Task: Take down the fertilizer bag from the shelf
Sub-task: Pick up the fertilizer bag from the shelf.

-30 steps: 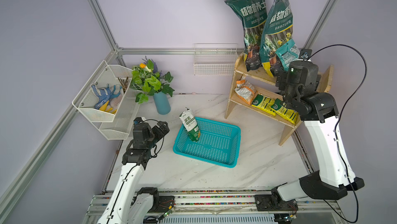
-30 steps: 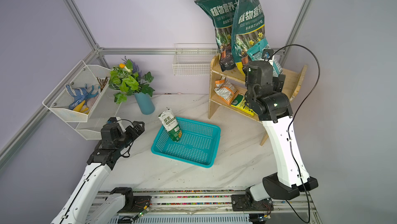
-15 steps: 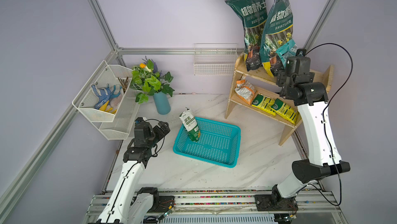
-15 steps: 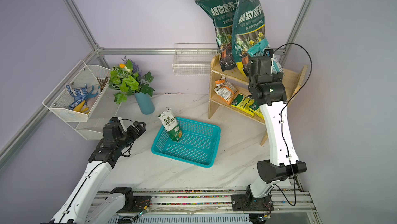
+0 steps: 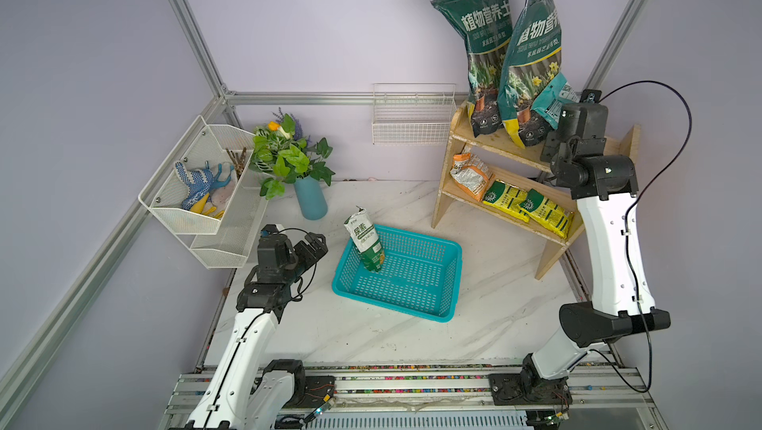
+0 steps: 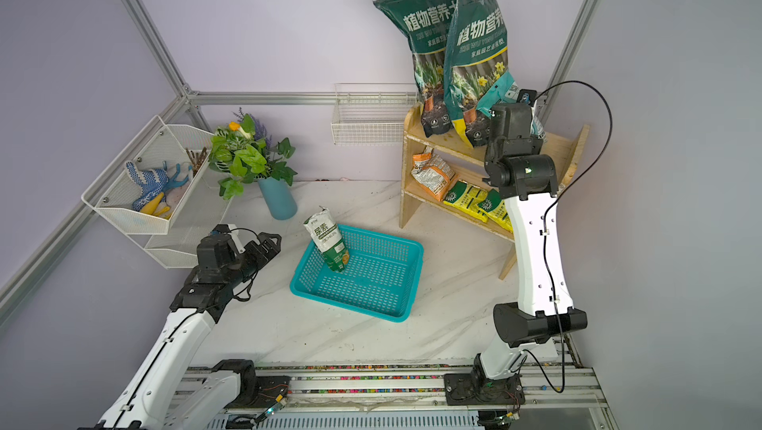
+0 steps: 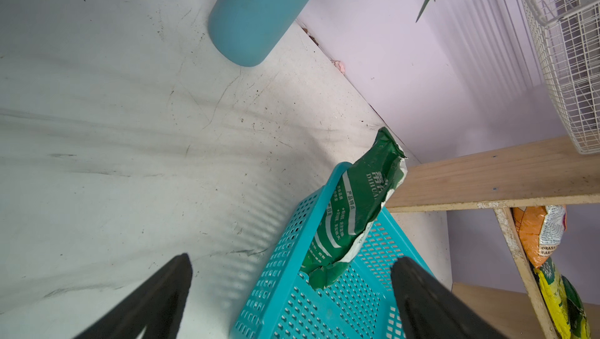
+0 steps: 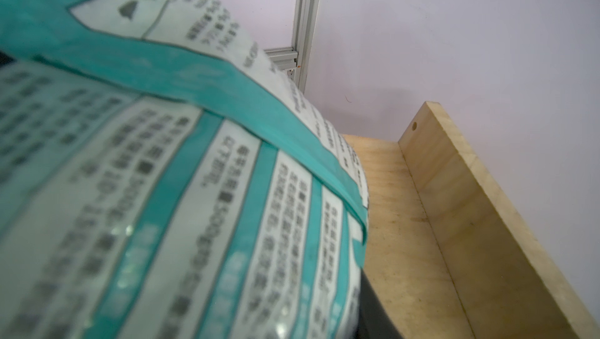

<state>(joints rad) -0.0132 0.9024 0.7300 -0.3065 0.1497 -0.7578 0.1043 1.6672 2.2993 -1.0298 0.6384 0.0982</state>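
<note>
The fertilizer bag (image 5: 551,103) (image 6: 499,93), teal and white, stands on the top tier of the pale wooden shelf (image 5: 495,144) (image 6: 443,144), right of two tall dark green soil bags (image 5: 509,57). My right gripper (image 5: 556,129) reaches onto that tier, shut on the bag. In the right wrist view the fertilizer bag (image 8: 194,191) fills the space between the jaws. One dark finger (image 8: 376,308) presses its side above the shelf board (image 8: 406,223); the opposite finger is hidden. My left gripper (image 5: 315,242) (image 7: 292,260) hangs open and empty beside the teal basket (image 5: 412,313).
A green-and-white bag (image 5: 365,240) stands in the basket's far-left corner. An orange bag (image 5: 470,174) and yellow-green packets (image 5: 530,207) lie on the lower tier. A blue vase with a plant (image 5: 310,202) and white wire baskets (image 5: 412,121) (image 5: 198,184) line the back and left walls.
My right arm has pushed its gripper in onto the top tier, and the jaws have narrowed around the teal bag. The left arm has barely moved.
</note>
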